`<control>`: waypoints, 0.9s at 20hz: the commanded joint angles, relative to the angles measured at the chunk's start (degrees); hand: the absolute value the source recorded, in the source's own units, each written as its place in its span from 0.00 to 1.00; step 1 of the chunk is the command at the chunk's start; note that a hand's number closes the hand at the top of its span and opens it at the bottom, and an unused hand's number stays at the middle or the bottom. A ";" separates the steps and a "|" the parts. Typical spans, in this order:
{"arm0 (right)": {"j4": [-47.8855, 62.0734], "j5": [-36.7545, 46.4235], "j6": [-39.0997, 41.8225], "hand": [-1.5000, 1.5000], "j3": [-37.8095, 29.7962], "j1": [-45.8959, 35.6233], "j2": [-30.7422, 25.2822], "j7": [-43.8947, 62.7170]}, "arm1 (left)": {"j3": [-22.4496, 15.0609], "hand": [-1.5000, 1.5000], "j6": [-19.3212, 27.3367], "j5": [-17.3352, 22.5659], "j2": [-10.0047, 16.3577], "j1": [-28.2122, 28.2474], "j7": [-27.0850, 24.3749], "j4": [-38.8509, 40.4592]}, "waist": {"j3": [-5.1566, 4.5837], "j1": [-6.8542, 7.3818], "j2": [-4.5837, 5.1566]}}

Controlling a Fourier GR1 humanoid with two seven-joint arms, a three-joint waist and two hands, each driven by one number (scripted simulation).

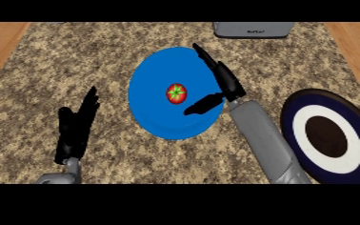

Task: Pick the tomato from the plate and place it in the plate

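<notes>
A small red tomato point(175, 93) with a green stem lies near the middle of a blue plate point(151, 109). My right hand point(224, 83) reaches over the plate's right side, open, fingers stretched toward the far rim and thumb pointing at the tomato from the right, not touching it. A second plate point(306, 124), dark blue with a white ring and a dark centre, lies at the right edge. My left hand point(76, 126) rests open at the lower left, fingers up.
A grey appliance point(253, 29) stands at the counter's far edge, right of centre. Wooden strips point(10, 35) border the speckled granite counter point(70, 62) at both sides.
</notes>
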 commanded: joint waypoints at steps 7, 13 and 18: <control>5.14 3.71 -2.81 0.00 -3.01 -0.46 -1.02 -3.00 | 1.94 0.50 -1.11 -0.49 -0.56 -1.43 -2.21 3.43 | 0.00 -0.04 0.03; 1.09 4.42 -2.11 0.00 -2.81 2.41 -2.45 -0.95 | 2.97 0.50 -3.03 1.06 -0.93 0.90 -6.90 5.07 | -0.01 -0.27 -0.06; 16.78 5.30 -4.27 0.00 -7.60 -3.65 -4.12 -10.85 | 1.69 0.50 -2.40 -0.77 -0.50 -2.03 1.20 0.64 | 0.03 0.38 0.18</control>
